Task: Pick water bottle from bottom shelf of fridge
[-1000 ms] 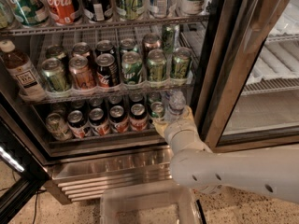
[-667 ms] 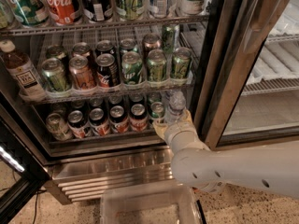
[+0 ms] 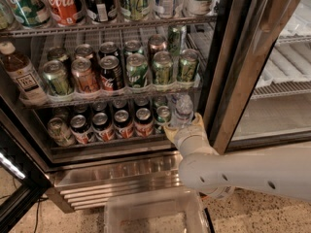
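1. In the camera view the fridge stood open. The water bottle was at the right end of the bottom shelf, just beside the last of the soda cans and near the dark door frame
2. The tool was at the lower part of the bottle, on the end of the white arm, which came in from the lower right. Whether it was wide, narrow or already holding the bottle, I cannot tell
3. On progress, I judge that the reach to the bottle was finished. The bottle seemed to rest on the rack, so it was not yet lifted. Bringing the bottle out of the fridge was left
4. The bottle stood upright, so its long axis was vertical and its top end pointed up at the middle rack, close under it. In my opinion it should therefore come out toward the front and not straight up
5. The brown tea bottle stood far away at the left on the middle rack, and a clear bin was on the floor below the louvred base
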`<state>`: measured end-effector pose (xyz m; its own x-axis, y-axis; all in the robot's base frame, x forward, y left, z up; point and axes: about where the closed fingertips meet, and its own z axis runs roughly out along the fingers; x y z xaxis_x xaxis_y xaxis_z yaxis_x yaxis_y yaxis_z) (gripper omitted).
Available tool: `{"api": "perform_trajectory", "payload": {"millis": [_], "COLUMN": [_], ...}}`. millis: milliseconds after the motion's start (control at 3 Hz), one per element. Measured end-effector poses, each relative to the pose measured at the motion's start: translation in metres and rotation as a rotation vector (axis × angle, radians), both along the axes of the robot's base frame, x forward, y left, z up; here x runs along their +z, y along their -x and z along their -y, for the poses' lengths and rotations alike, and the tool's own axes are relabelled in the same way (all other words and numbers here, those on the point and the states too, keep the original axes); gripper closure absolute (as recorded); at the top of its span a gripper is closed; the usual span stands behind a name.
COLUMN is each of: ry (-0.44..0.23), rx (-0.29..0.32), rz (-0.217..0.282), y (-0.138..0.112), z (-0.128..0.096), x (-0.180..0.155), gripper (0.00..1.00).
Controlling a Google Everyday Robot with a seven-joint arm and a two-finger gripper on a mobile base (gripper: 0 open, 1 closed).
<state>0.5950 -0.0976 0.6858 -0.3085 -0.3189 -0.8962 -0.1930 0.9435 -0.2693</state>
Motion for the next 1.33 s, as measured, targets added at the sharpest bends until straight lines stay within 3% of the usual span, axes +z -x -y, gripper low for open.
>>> {"api": "perform_trajectory", "payload": {"millis": [667, 1333], "ry": [0.000, 0.007], "rx": [0.028, -0.012], "rz": [0.018, 0.017], "y": [-0.013, -0.020], "z": [-0.007, 0.002], "x": [-0.001, -0.006], "gripper": [0.38, 0.38]}}
